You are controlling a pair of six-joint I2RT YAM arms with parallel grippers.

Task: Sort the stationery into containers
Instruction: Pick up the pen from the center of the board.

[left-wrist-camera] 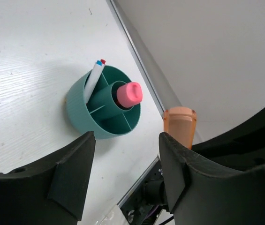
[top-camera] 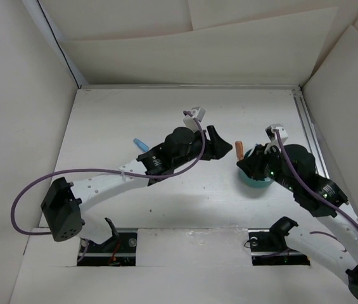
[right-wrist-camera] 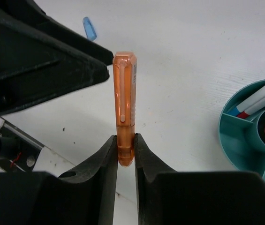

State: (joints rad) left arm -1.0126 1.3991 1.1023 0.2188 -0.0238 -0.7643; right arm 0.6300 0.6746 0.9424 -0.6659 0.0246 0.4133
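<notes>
My right gripper (right-wrist-camera: pixel 125 140) is shut on the lower end of an orange eraser-like stick (right-wrist-camera: pixel 124 93) and holds it up above the table; the stick also shows in the top view (top-camera: pixel 239 149). My left gripper (left-wrist-camera: pixel 127 140) is open and empty, with the orange stick (left-wrist-camera: pixel 180 124) just behind its right finger. The teal cup (left-wrist-camera: pixel 83 105) holds two white pens (left-wrist-camera: pixel 94 77) in an outer compartment and a pink eraser (left-wrist-camera: pixel 130 93) in its centre. In the top view my right gripper (top-camera: pixel 247 163) covers most of the cup (top-camera: pixel 255 183). A light blue piece (top-camera: pixel 139 143) lies left of my left arm.
White walls enclose the table on three sides. A metal rail (top-camera: pixel 308 130) runs along the right edge. The left gripper's fingers (right-wrist-camera: pixel 43 70) fill the upper left of the right wrist view, close to the orange stick. The light blue piece (right-wrist-camera: pixel 89 28) lies beyond them.
</notes>
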